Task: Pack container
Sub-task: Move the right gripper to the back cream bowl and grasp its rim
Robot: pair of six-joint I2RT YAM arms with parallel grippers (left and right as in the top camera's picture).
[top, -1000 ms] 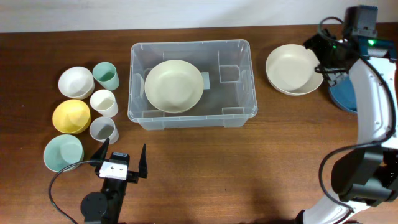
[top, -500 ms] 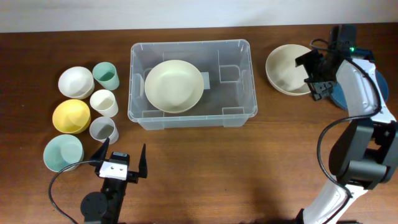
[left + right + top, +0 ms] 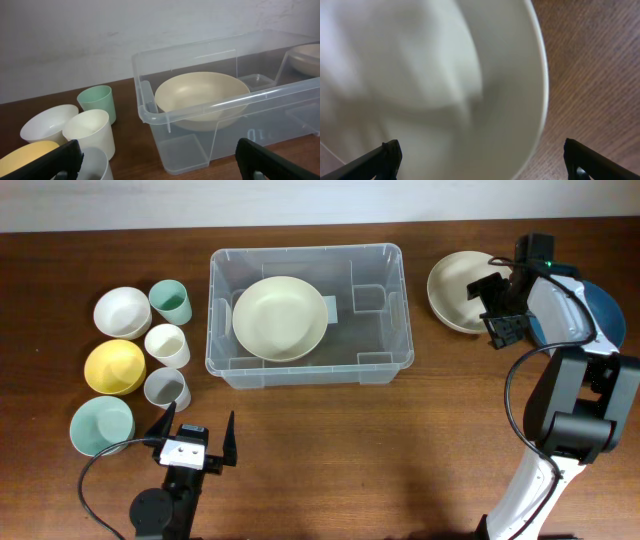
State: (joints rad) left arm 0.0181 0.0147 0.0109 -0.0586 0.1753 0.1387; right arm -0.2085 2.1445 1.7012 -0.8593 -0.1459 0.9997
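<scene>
The container [image 3: 305,251], a big clear plastic bin, stands at the table's middle with one cream bowl [image 3: 279,318] inside its left half. From the left wrist view the container [image 3: 150,107] and that bowl [image 3: 200,95] lie straight ahead. A second cream bowl [image 3: 458,290] sits on the table right of the bin. My right gripper [image 3: 497,308] hangs open over its right rim, and the bowl [image 3: 445,75] fills the right wrist view between the wide-apart jaws [image 3: 482,160]. My left gripper [image 3: 197,437] rests open and empty near the front edge.
Left of the bin stand a white bowl [image 3: 121,311], a yellow bowl [image 3: 113,366], a pale green bowl [image 3: 100,425], a green cup [image 3: 171,302], a cream cup [image 3: 167,345] and a grey cup [image 3: 166,388]. A blue dish [image 3: 606,312] lies beyond the right arm.
The right arm has come straight down over the right rim of the outer cream bowl. Its jaws stay open. The left arm has not moved.
</scene>
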